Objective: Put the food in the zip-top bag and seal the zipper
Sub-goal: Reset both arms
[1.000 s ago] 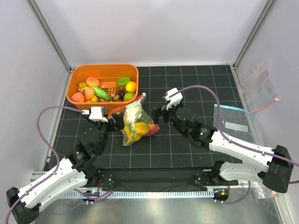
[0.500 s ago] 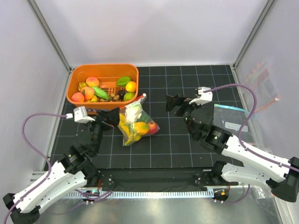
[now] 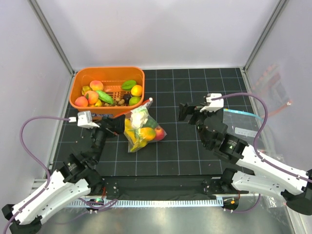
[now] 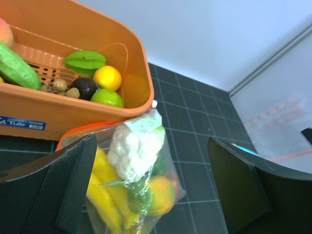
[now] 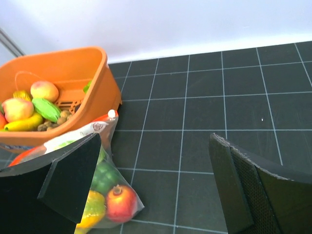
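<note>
Lying on the tabletop point(image 3: 195, 152) just beside the orange basket point(image 3: 108, 70), the zip-top bag point(image 3: 141, 127) holds the food point(image 3: 146, 133); your left hand point(image 3: 115, 125) and right hand point(image 3: 187, 111) hang released, grasping nothing. Pinch the zipper point(image 4: 87, 128) unevenly beside that basket wall and a gap could spill fruit.

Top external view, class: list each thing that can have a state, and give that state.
zip-top bag, lying down, food inside, not gripped
zipper, cannot tell whether sealed
left gripper, open, empty
right gripper, open, empty
orange basket, partly filled
flat bag, lying flat
</note>
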